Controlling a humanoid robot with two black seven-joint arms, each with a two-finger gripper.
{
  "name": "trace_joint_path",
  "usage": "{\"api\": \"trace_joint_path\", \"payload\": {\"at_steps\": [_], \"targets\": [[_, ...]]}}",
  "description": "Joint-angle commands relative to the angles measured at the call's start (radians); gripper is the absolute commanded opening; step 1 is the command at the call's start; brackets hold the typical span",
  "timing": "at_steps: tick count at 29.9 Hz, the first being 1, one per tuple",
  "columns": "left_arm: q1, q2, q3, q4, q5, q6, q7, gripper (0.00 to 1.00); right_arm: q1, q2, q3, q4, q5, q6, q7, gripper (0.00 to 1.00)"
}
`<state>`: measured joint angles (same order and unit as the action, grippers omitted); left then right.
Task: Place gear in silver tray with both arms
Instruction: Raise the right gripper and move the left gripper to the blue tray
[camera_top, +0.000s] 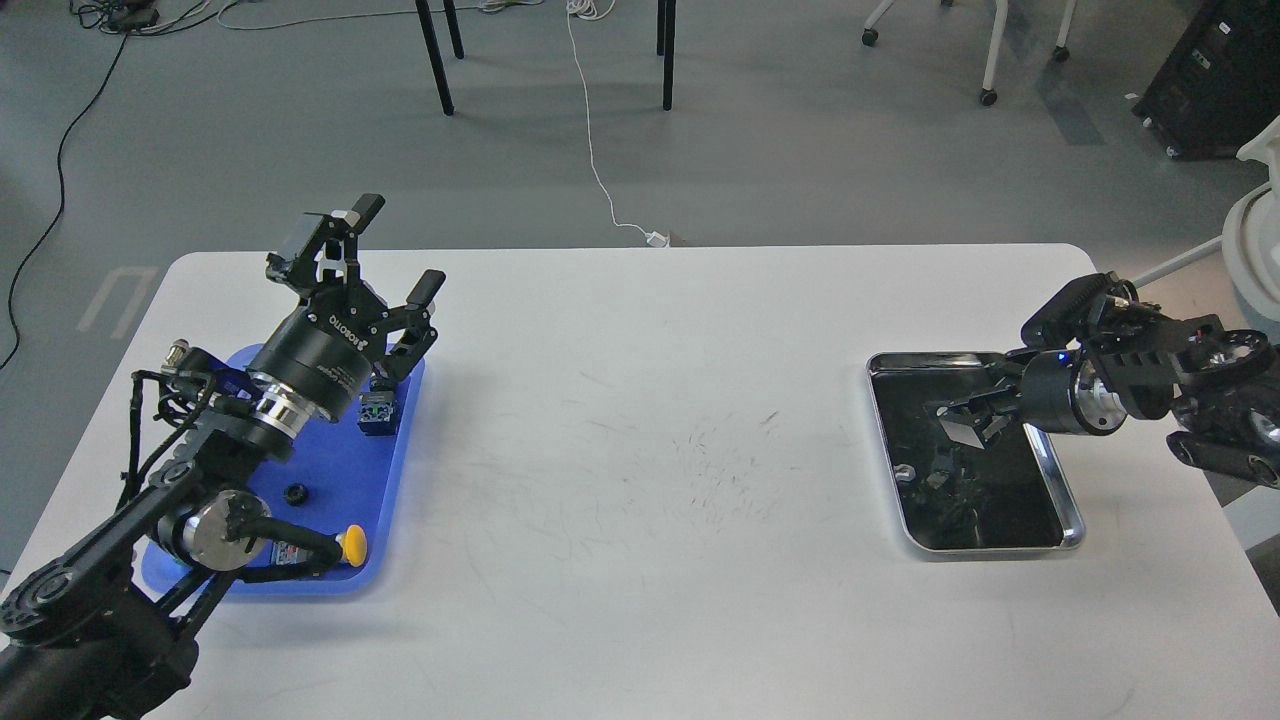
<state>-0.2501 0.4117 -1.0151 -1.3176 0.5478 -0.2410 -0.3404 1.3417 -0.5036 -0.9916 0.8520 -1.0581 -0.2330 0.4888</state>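
A small black gear (295, 493) lies on the blue plastic tray (330, 450) at the left. My left gripper (398, 248) is open and empty, raised above the blue tray's far right corner, well back from the gear. The silver tray (1071, 508) sits at the right, its dark bottom showing only reflections. My right gripper (962, 416) reaches in from the right and hovers over the back half of the silver tray. Its dark fingers blend with the tray bottom, so I cannot tell their state. I see nothing held in it.
On the blue tray also lie a small blue-green block (378, 412) and a yellow-capped tool (350, 545), partly under my left arm. The white table (650, 450) spans between the two trays. Chair legs and cables are on the floor beyond the table.
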Motion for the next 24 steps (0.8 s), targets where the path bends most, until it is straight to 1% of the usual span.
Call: {"api": "trace_joint_path", "payload": {"at_steps": [1, 3, 5, 8, 11, 12, 13, 14, 15, 16, 18, 20, 24], "targets": [[-0.003, 0.022, -0.005, -0.008, 0.001, -0.001, -0.005, 0.98, -0.016, -0.079, 0.204, 0.045, 0.042, 0.000, 0.000, 0.97], [-0.012, 0.048, -0.005, -0.012, 0.001, -0.001, -0.011, 0.98, -0.071, -0.128, 0.351, 0.096, 0.110, 0.001, 0.000, 0.97], [-0.021, 0.087, -0.002, -0.026, 0.003, -0.018, -0.026, 0.98, -0.165, -0.148, 0.524, 0.146, 0.217, 0.000, 0.000, 0.97], [-0.041, 0.140, 0.001, -0.043, 0.030, -0.085, -0.038, 0.98, -0.330, -0.142, 0.830, 0.200, 0.378, 0.001, 0.000, 0.98], [-0.063, 0.218, 0.003, -0.078, 0.192, -0.158, -0.043, 0.98, -0.490, -0.109, 1.106, 0.245, 0.507, 0.008, 0.000, 0.98], [-0.064, 0.249, 0.003, -0.089, 0.275, -0.188, -0.052, 0.98, -0.530, -0.089, 1.172, 0.258, 0.547, 0.009, 0.000, 0.98], [-0.066, 0.284, 0.003, -0.106, 0.375, -0.225, -0.075, 0.98, -0.567, -0.069, 1.230, 0.271, 0.593, 0.011, 0.000, 0.98], [-0.067, 0.317, 0.001, -0.121, 0.480, -0.248, -0.106, 0.98, -0.593, -0.055, 1.267, 0.278, 0.643, 0.011, 0.000, 0.98], [-0.069, 0.341, 0.003, -0.135, 0.574, -0.248, -0.135, 0.98, -0.608, -0.047, 1.291, 0.285, 0.686, 0.012, 0.000, 0.98], [-0.072, 0.372, 0.003, -0.149, 0.683, -0.248, -0.148, 0.98, -0.619, -0.044, 1.306, 0.289, 0.738, 0.012, 0.000, 0.98], [-0.083, 0.436, 0.009, -0.169, 0.898, -0.248, -0.148, 0.98, -0.625, -0.043, 1.318, 0.297, 0.829, 0.021, 0.000, 0.98], [-0.087, 0.504, 0.044, -0.175, 1.108, -0.248, -0.148, 0.98, -0.628, -0.046, 1.324, 0.302, 0.898, 0.059, 0.000, 0.98], [-0.138, 0.605, 0.156, -0.170, 1.499, -0.248, -0.148, 0.98, -0.659, -0.053, 1.370, 0.300, 0.932, 0.124, 0.000, 0.98]]}}
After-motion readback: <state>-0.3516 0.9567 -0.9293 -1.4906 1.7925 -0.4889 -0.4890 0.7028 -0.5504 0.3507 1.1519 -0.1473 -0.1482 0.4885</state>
